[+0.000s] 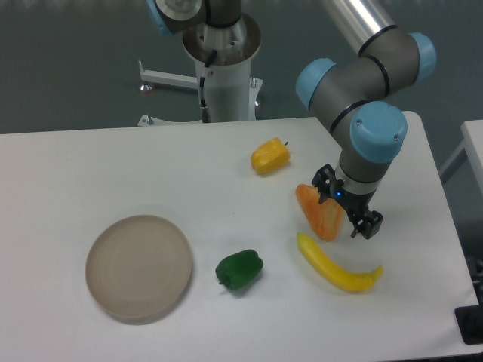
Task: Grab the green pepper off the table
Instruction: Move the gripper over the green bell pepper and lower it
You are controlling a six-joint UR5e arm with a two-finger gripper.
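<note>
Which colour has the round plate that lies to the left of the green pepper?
The plate is beige, plain without pattern, as the fixed camera view shows.

Green pepper [239, 270] beside plate [139, 267]
</note>
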